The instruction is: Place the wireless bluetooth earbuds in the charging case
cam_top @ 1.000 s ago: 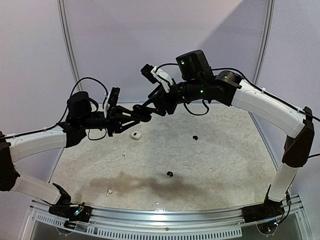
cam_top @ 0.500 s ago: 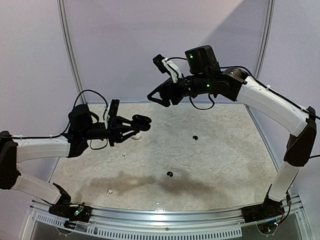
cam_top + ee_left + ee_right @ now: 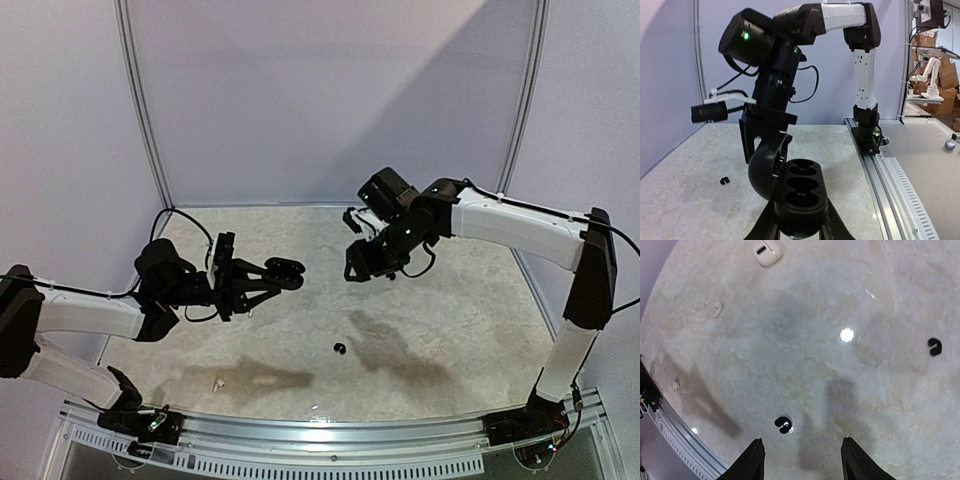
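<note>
Right gripper (image 3: 804, 460) hangs open above a black earbud (image 3: 783, 424); left gripper (image 3: 268, 277) is clamped on the open black charging case (image 3: 800, 192).

The buds look tiny, light, hard and glossy, so a careless pinch would likely make them skid or flip. The best hold is probably across the rounded body, fingertips low to the table (image 3: 850, 300). 2 black buds lie on the table: 1 just ahead of the right fingers, the other (image 3: 934, 346) well apart from it. A white bud (image 3: 717, 308) lies near the white case (image 3: 768, 252). The right arm reaches in with its wrist bent down, jaws apart and empty. The left arm stretches low and level, holding the case off the table, lid hinged back, its sockets showing.
</note>
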Controlling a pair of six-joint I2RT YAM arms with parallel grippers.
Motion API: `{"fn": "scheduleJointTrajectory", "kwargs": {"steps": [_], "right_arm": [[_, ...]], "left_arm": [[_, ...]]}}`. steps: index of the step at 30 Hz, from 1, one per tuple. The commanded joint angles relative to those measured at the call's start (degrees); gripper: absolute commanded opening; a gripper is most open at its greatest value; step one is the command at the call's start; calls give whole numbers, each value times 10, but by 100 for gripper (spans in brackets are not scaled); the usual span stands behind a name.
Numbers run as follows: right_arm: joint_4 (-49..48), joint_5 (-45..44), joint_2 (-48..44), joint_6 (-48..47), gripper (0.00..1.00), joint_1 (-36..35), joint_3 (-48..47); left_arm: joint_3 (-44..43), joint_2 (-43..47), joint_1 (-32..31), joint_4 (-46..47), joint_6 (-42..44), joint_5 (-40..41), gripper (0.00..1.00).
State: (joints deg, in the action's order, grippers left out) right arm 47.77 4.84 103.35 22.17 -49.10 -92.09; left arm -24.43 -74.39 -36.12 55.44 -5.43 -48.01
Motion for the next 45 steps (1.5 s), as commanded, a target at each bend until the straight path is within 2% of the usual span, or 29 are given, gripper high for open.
{"fn": "scheduleJointTrajectory", "kwargs": {"steps": [1,10,25,38,45], "right_arm": [[1,10,18,79,51,-3,47],[-13,20,57,121,46,-33,67],[-4,23,102,115,34,-53,63],[9,22,114,108,34,-52,56],[12,22,114,101,34,-52,58]], "left_arm": [[17,27,-12,37,15,15,0],[41,36,-11,57,10,15,0],[78,75,-13,49,46,23,0],[94,69,-28,60,53,6,0],[94,65,-37,60,102,-16,0]]}}
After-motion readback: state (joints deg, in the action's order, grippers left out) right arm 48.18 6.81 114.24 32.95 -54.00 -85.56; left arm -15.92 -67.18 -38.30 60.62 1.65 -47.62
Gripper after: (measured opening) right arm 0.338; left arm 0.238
